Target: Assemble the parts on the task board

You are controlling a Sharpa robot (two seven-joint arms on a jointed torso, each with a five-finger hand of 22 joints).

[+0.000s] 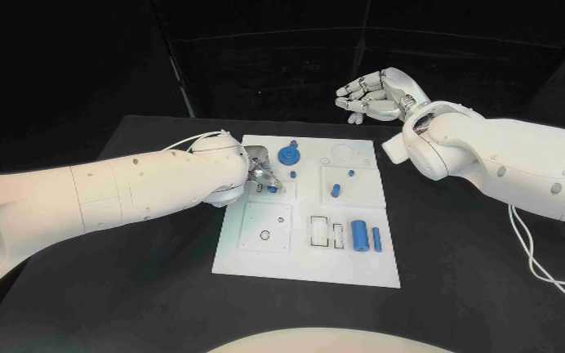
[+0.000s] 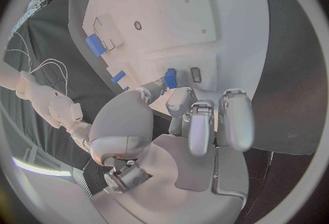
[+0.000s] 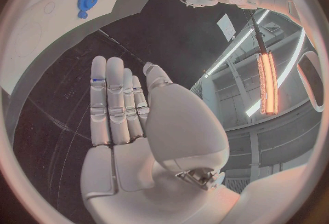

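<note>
Two hands differ: left hand [image 1: 264, 175] seemingly pinches a small blue part [image 2: 170, 77] for seating on the task board [image 1: 309, 267]; right hand [image 1: 375, 96] waits empty, fingers extended, beyond its far edge.

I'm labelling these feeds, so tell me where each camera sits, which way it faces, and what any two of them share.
Head view: on the robot's head, looking down at the board; both arms, left hand over the board, right hand raised beyond it.
Left wrist view: behind the left hand, facing the board.
Right wrist view: behind the right hand, facing past the table into the room.
Shared: the blue gear shows in head and right wrist views.
</note>
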